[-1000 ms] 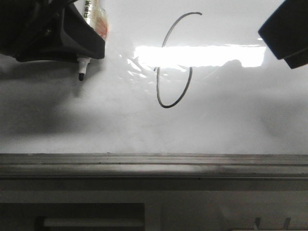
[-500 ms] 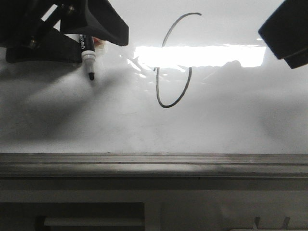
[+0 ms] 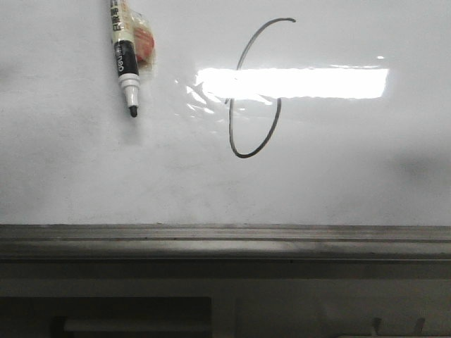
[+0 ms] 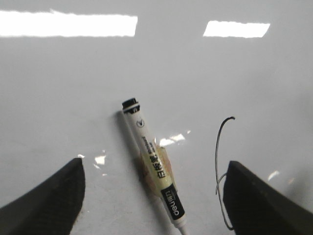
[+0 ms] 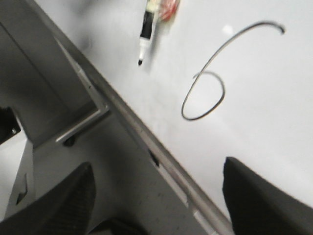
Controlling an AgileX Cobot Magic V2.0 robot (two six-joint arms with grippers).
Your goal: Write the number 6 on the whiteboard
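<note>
The number 6 point(image 3: 248, 105) is drawn in thin black line on the whiteboard point(image 3: 338, 176), tall and slanted, crossing the bright light reflection. It also shows in the right wrist view point(image 5: 208, 93) and partly in the left wrist view point(image 4: 218, 166). A white marker pen point(image 3: 125, 60) with a black band and bare tip lies loose on the board, left of the 6. My left gripper point(image 4: 154, 196) is open above the marker point(image 4: 154, 169), apart from it. My right gripper point(image 5: 156, 196) is open and empty over the board's lower rail point(image 5: 161, 152). Neither gripper shows in the front view.
The grey metal rail point(image 3: 225, 239) runs along the board's near edge, with a grey ledge and a dark recess point(image 3: 127, 313) below it. In the right wrist view a grey frame corner point(image 5: 88, 115) sits beside the rail.
My left gripper has let go of the marker and drawn out of the front view. The marker now lies on the board. My right gripper has also left the front view.
</note>
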